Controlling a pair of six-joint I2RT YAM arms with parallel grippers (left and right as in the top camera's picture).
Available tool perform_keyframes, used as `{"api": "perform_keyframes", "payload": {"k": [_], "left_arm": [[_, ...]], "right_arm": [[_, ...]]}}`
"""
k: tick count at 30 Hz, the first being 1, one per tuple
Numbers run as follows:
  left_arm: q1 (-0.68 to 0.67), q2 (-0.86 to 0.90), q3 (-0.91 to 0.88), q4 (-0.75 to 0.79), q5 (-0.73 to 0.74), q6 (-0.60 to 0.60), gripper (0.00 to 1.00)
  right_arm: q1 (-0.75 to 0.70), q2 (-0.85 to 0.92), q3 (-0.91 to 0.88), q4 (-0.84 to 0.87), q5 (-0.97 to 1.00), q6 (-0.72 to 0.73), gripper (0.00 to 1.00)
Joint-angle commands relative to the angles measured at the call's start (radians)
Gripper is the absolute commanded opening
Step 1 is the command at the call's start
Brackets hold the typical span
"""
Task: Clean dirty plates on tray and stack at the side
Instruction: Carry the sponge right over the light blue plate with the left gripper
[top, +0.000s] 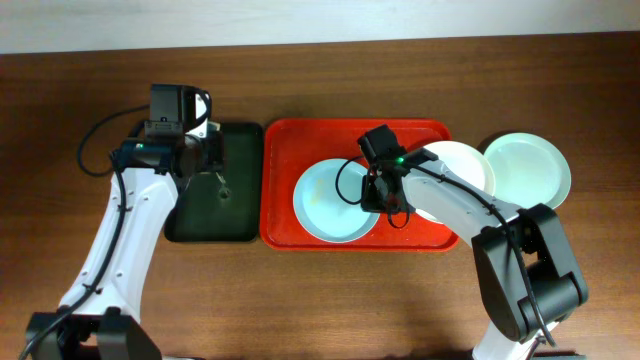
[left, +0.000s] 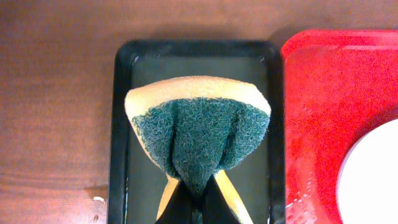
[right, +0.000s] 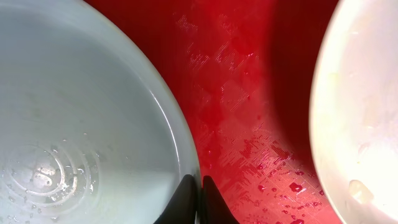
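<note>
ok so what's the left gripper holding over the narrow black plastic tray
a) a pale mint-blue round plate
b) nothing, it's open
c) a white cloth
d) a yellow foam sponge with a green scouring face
d: in the left wrist view the left gripper is pinching a folded yellow foam sponge with a green scouring face above the narrow black plastic tray.

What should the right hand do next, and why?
Probably let go of the pale mint-blue round plate on the red plastic tray: the right hand seems pinched on its rim, and it looks wet, without yellow smears.
</note>
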Motion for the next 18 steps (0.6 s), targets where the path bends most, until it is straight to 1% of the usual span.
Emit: {"api": "perform_keyframes", "payload": {"k": [1,2,5,7,9,14,18], "left_arm": [[0.034,0.043,0.039,-0.038,0.022,0.016,0.00],[0.042,0.060,0.060,-0.060,0.041,0.017,0.00],[0.068,0.138,0.155,-0.150,0.156,0.071,0.00],[0.070,0.182,0.190,-0.166,0.215,0.113,0.00],[0.064,0.213,0.194,-0.155,0.225,0.123,0.00],[0.064,0.261,0.193,-0.154,0.225,0.122,0.00],[0.064,0.269,0.193,-0.150,0.225,0.122,0.00]], "right_arm": [[-0.003,0.007,-0.014,0.003,-0.004,0.001,0.04],[-0.003,0.007,-0.014,0.003,-0.006,0.001,0.04],[-0.003,0.007,-0.013,0.010,-0.010,0.001,0.04],[-0.003,0.007,-0.013,0.016,-0.013,0.001,0.04],[-0.003,0.007,-0.013,0.028,-0.021,-0.012,0.04],[-0.003,0.007,-0.013,0.074,-0.080,-0.145,0.04],[-0.003,0.007,-0.013,0.106,-0.084,-0.203,0.04]]}}
